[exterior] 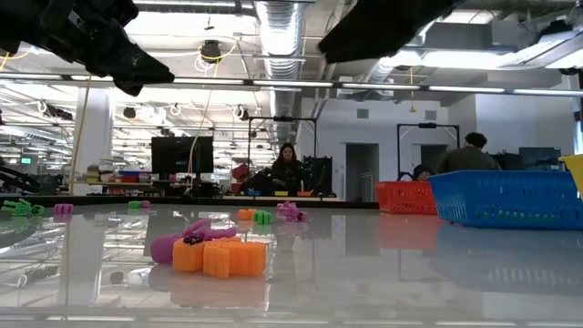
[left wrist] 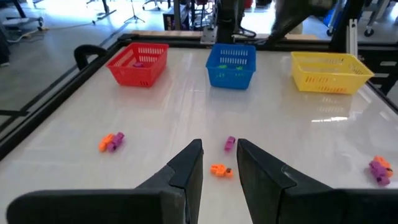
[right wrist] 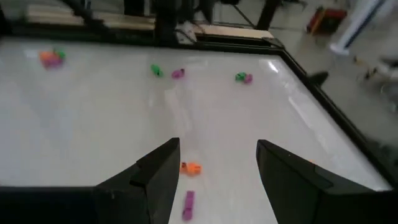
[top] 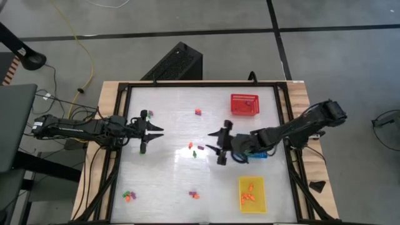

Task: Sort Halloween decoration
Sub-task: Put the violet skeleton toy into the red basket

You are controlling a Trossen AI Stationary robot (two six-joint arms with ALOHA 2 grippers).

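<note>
A: How do the arms sit?

B: The left gripper [top: 152, 135] reaches in from the table's [top: 162, 181] left edge, fingers spread and empty. The right gripper [top: 215, 145] stretches from the right edge toward the middle, jaws wide, holding nothing.

A: And the Halloween decoration?

B: Scattered. An orange trinket [right wrist: 191, 168] and a purple trinket [right wrist: 188, 205] lie between the two grippers at mid-table; more sit near the far edge [top: 198, 112] and the near left corner [top: 129, 196]. Orange pieces [top: 249, 192] lie in the yellow basket [top: 253, 204].

A: Room to move?

B: The red basket [top: 244, 104], blue basket [left wrist: 231, 65] and yellow one line the right edge; the middle lies open. No writing is readable.
</note>
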